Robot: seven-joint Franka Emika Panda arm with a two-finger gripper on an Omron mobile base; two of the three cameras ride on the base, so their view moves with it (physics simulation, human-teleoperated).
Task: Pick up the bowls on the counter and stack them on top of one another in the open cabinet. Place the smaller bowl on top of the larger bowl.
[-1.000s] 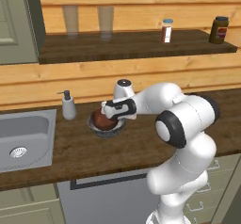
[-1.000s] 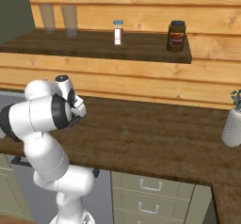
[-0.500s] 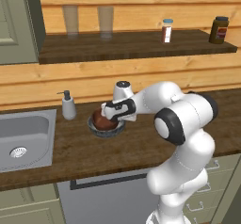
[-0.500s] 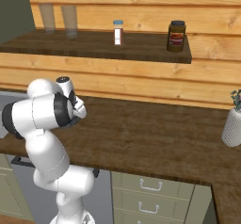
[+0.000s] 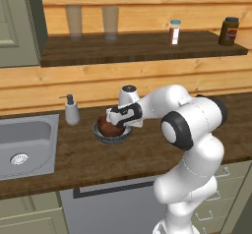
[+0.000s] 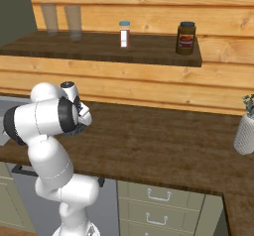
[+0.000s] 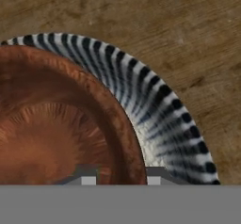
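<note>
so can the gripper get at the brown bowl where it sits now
Probably yes: the gripper is right over the brown bowl, which sits inside the grey bowl on the counter, with nothing between them.

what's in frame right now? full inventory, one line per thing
small bowl: 1, reddish-brown, sits inside the large bowl
large bowl: 1, dark grey-blue ribbed, on the counter right of the sink
counter: 1, dark brown wood grain
sink: 1, grey steel, set in the counter at left
soap dispenser: 1, pale grey, between sink and bowls
shelf: 1, dark brown, above the counter
glasses: 2, clear, left on the shelf
spice jar: 1, white with blue lid, on the shelf
brown jar: 1, dark lid, right end of the shelf
vase: 1, white, counter far right
gripper: 1, white, at the small bowl's rim, one finger either side
</note>
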